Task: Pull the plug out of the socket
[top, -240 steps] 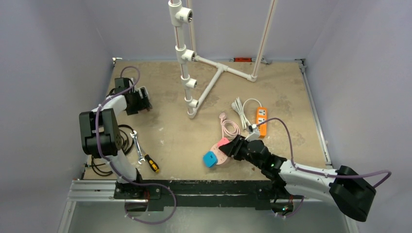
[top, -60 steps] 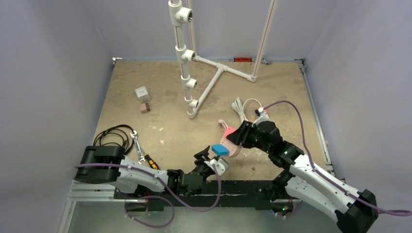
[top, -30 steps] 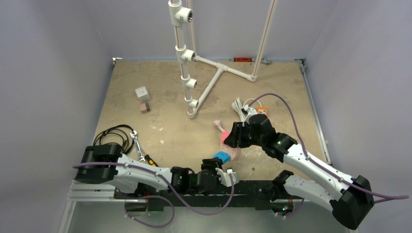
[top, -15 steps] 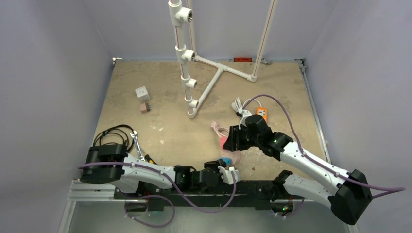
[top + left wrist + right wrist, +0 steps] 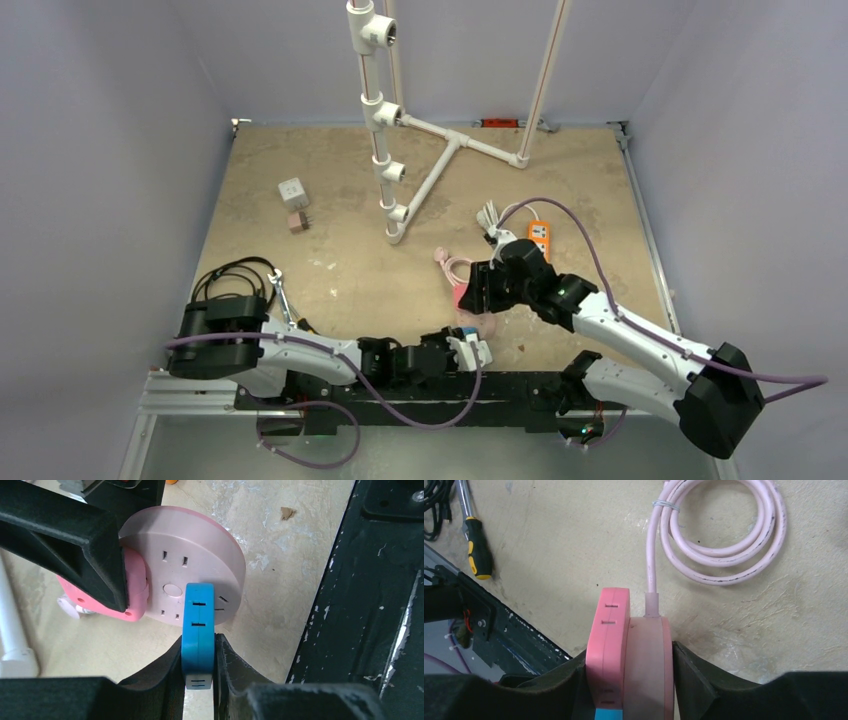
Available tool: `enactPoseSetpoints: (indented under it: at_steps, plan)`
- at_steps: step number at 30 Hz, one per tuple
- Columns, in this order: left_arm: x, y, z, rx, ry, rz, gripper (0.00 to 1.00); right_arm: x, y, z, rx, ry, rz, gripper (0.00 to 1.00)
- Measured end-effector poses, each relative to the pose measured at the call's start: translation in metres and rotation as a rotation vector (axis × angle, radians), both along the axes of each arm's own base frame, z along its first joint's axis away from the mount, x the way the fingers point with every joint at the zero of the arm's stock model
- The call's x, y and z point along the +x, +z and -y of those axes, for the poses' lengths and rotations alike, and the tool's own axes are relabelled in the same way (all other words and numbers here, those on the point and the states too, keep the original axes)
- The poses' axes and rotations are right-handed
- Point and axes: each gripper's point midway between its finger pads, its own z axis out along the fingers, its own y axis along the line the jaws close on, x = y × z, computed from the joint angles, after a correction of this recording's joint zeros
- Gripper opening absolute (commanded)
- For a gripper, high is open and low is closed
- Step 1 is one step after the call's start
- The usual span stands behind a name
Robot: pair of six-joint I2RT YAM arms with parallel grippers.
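The socket (image 5: 200, 555) is a round pale-pink disc standing on edge at the table's near edge, with a coiled pink cable (image 5: 719, 535). A blue plug (image 5: 198, 630) sits in its face, and my left gripper (image 5: 198, 652) is shut on that plug's flat sides. A pink plug (image 5: 608, 645) sits beside it. My right gripper (image 5: 629, 672) clamps the pink plug and the socket (image 5: 649, 665) together, one finger on each outer side. From above, the left gripper (image 5: 468, 350) and the right gripper (image 5: 478, 290) meet at the socket (image 5: 480, 322), and the blue plug is mostly hidden.
An orange power strip (image 5: 538, 235) with a white cord lies behind the right arm. A white pipe frame (image 5: 430, 170) stands at the back centre. A white cube adapter (image 5: 292, 190), a wrench (image 5: 278, 290), a screwdriver (image 5: 478, 555) and black cable (image 5: 235, 280) lie left. The black rail (image 5: 380, 605) is close by.
My left gripper has closed on the blue plug and now covers it from above. The right gripper and the socket have risen slightly.
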Motion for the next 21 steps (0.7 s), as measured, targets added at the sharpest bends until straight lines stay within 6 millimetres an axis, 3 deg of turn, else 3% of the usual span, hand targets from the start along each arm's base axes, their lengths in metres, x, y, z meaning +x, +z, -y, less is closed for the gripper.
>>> enactPoseSetpoints:
  at_steps: [7,12,21]
  plan:
    - [0.009,-0.02,-0.012,-0.044,0.066,-0.121,0.0,0.003,0.009,-0.007,0.068,-0.017,0.035,0.79]
    - [0.011,-0.02,-0.012,-0.09,0.097,-0.166,0.0,0.005,0.017,-0.008,0.099,-0.029,0.058,0.81]
    - [0.02,-0.019,-0.024,-0.194,0.152,-0.265,0.0,-0.006,-0.002,0.001,0.125,-0.073,0.033,0.8]
